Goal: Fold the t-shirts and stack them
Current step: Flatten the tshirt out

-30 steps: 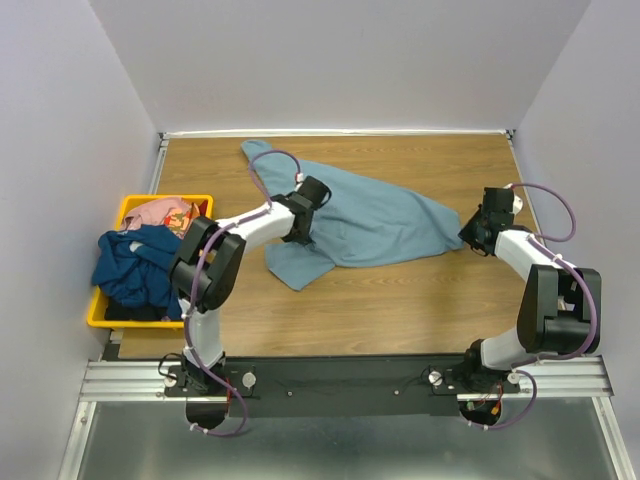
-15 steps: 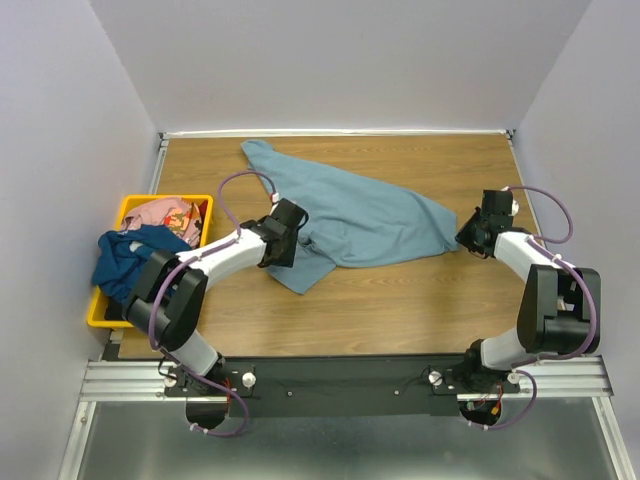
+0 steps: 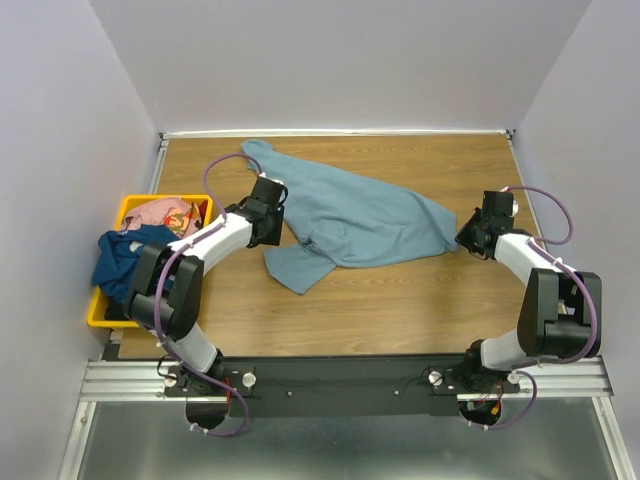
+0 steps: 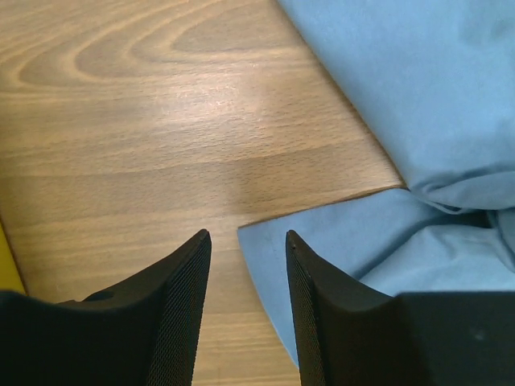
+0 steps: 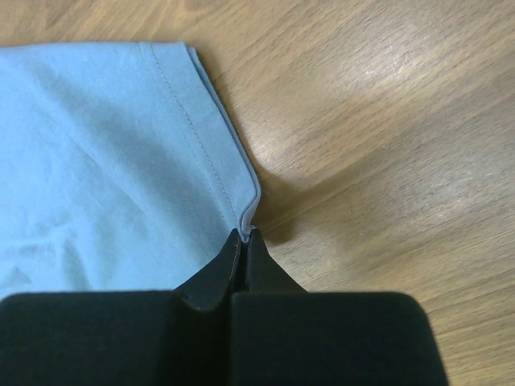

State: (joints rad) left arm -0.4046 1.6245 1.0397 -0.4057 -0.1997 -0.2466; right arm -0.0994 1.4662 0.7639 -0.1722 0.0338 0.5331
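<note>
Blue-grey t-shirt, plain, rumpled, lying diagonally, stitched hem visible

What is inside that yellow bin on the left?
In the yellow bin, a crumpled navy t-shirt spills over the left rim and a pink patterned t-shirt lies at the far end. A black cloth shows beneath the navy one.
</note>
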